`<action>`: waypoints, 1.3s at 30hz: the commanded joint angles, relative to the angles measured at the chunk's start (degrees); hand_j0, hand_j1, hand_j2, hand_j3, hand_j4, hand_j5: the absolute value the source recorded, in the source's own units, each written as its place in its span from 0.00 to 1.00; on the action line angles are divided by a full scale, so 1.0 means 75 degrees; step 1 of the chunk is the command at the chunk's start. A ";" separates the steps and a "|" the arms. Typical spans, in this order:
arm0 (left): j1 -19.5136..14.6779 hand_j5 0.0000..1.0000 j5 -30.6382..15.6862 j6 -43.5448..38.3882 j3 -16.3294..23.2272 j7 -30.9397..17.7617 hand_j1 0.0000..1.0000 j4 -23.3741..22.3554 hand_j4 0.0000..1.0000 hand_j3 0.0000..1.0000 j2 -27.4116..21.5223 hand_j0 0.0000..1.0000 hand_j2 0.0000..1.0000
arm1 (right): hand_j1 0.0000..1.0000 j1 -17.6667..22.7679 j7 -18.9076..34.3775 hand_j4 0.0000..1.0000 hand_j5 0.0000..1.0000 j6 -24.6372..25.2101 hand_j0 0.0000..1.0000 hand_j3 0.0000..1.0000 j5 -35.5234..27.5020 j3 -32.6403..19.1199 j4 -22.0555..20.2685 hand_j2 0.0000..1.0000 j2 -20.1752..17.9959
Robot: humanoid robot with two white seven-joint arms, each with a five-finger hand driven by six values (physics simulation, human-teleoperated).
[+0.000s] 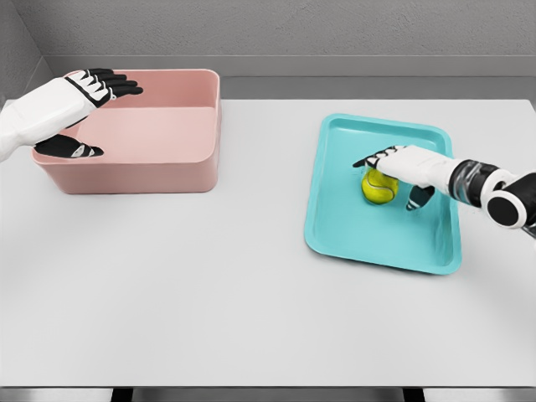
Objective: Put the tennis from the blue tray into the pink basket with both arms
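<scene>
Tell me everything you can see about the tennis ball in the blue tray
The tennis ball is a small yellow-green sphere with a fuzzy-looking felt surface and a dark seam curving across it. It sits inside the blue tray, roughly mid-tray toward the far half, resting on the tray floor. The right hand reaches over it from the right, fingers extended across its top and covering its upper part; contact looks likely, but no closed grasp is visible. Nothing else is near it.
</scene>
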State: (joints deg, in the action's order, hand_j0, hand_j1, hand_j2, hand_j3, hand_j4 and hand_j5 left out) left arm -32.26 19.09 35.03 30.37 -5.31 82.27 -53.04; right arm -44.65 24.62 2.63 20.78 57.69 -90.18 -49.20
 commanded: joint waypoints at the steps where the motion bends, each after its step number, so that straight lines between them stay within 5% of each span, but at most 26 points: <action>1: 0.0000 1.00 -0.0049 -0.0004 -0.0007 0.0005 1.00 -0.0001 1.00 1.00 -0.0006 1.00 1.00 | 1.00 -0.0012 0.0022 1.00 1.00 0.0071 1.00 1.00 -0.0005 -0.0016 0.0024 1.00 0.0009; 12: 0.0000 1.00 -0.0049 -0.0004 -0.0007 0.0005 1.00 -0.0012 1.00 1.00 -0.0006 1.00 1.00 | 1.00 -0.0457 0.0011 1.00 1.00 0.0071 1.00 1.00 -0.0005 0.0593 0.0763 1.00 0.0537; 24: -0.0012 1.00 -0.0026 -0.0004 -0.0007 0.0005 1.00 -0.0024 1.00 1.00 -0.0018 1.00 1.00 | 1.00 -0.0445 0.0011 1.00 1.00 0.0000 1.00 1.00 -0.0005 0.0617 0.0587 1.00 0.0525; 33: -0.0035 1.00 -0.0026 -0.0004 -0.0018 -0.0136 1.00 -0.0012 1.00 1.00 -0.0006 1.00 1.00 | 0.82 -0.0445 0.0022 0.82 0.82 -0.0035 0.82 0.82 -0.0005 0.0781 0.0599 0.82 0.0501; 36: -0.0035 1.00 -0.0026 -0.0004 -0.0018 -0.0218 1.00 -0.0001 1.00 1.00 -0.0006 1.00 1.00 | 0.66 -0.0445 0.0022 0.66 0.66 -0.0046 0.66 0.66 -0.0005 0.0828 0.0599 0.66 0.0490; 39: -0.0023 1.00 -0.0026 -0.0004 -0.0018 -0.0230 1.00 -0.0001 1.00 1.00 -0.0006 1.00 1.00 | 0.60 -0.0445 0.0046 0.60 0.60 -0.0046 0.60 0.60 -0.0005 0.0828 0.0587 0.60 0.0466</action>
State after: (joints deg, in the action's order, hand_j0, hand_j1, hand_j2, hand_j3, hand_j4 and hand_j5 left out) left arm -32.43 19.29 35.04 30.29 -6.88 82.24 -53.02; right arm -47.99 24.79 2.15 20.83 63.45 -85.80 -45.61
